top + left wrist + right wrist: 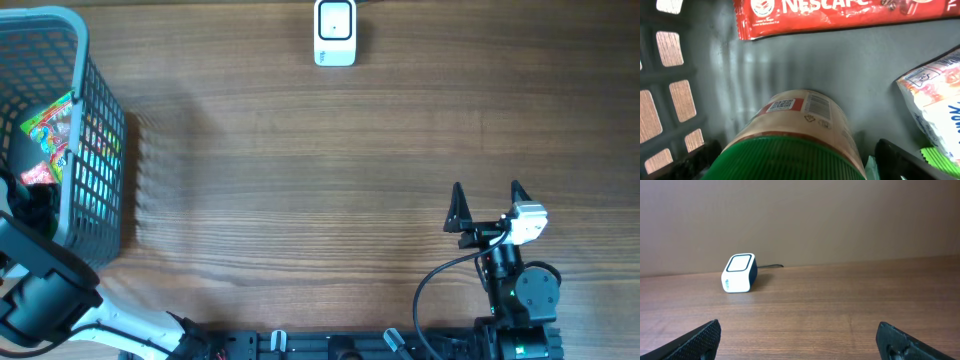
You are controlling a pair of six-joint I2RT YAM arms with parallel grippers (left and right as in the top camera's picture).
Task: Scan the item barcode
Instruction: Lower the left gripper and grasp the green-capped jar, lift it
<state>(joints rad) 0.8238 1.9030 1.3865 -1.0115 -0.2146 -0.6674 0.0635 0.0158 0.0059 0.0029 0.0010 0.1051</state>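
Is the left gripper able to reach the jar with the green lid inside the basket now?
Probably yes: the left gripper is inside the basket, its fingers open on either side of the jar, with nothing between.

— What kind of place is this?
— It looks like a test bench arranged as a shop checkout. A small white barcode scanner [334, 32] stands on a wooden desk [300, 170], and a grey shopping basket [100, 160] holds a coffee packet [840, 15] and a jar [805, 117].
— A real shop?
— I think not. A robot arm [515, 290] is mounted at the desk edge, and behind is only a plain wall [840, 220].
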